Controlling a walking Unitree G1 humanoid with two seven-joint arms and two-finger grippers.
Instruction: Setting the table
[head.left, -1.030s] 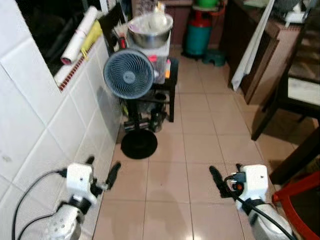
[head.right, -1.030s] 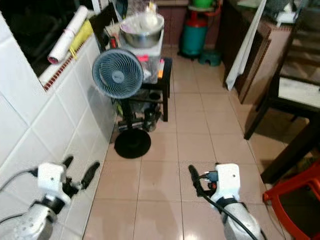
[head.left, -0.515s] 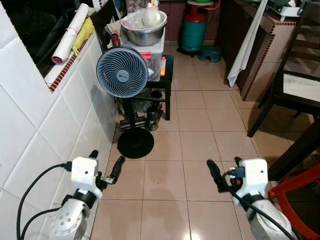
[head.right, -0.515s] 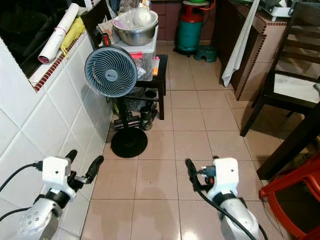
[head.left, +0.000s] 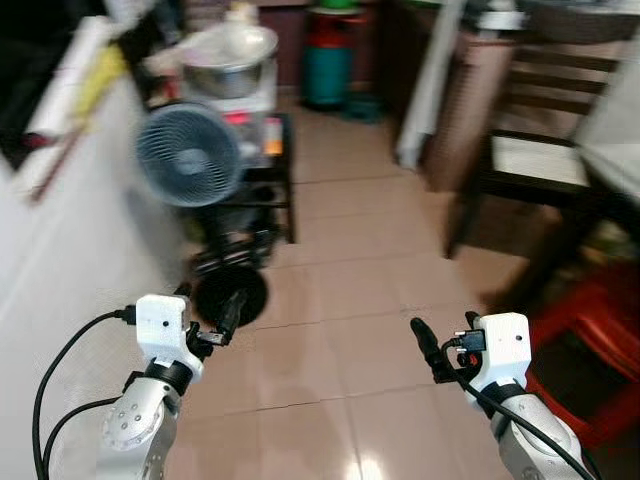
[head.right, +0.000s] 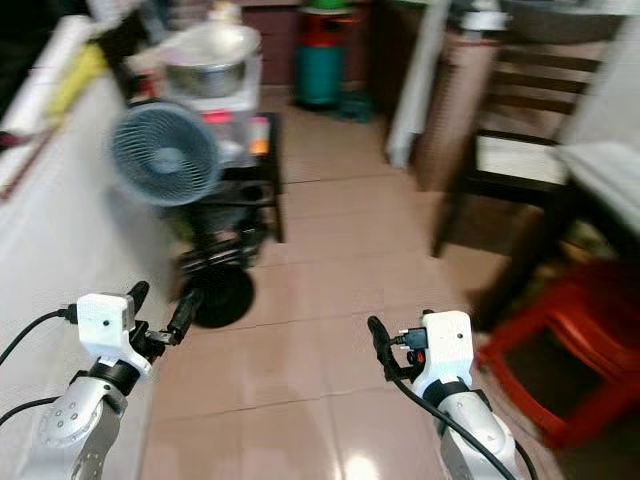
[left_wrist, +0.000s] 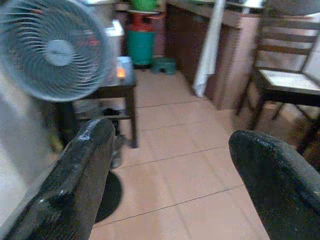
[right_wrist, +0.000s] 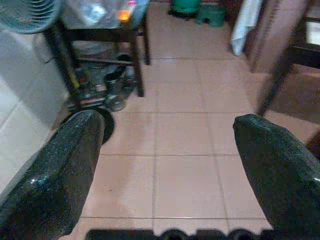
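My left gripper (head.left: 207, 316) & right gripper (head.left: 441, 342): fingers apart, nothing held, high over tiled floor (head.left: 350, 300). Tableware not identifiable yet; table edge (head.right: 600, 170) far right. Judgement: expect fragile, slick items; grip by rim. Fan (head.left: 187, 155) far left.

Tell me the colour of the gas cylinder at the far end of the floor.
The gas cylinder is teal green with a red top, clearest in the left wrist view.

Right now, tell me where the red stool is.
The red stool stands on the floor at the robot's right, beside the dark chair, just beyond the right gripper.
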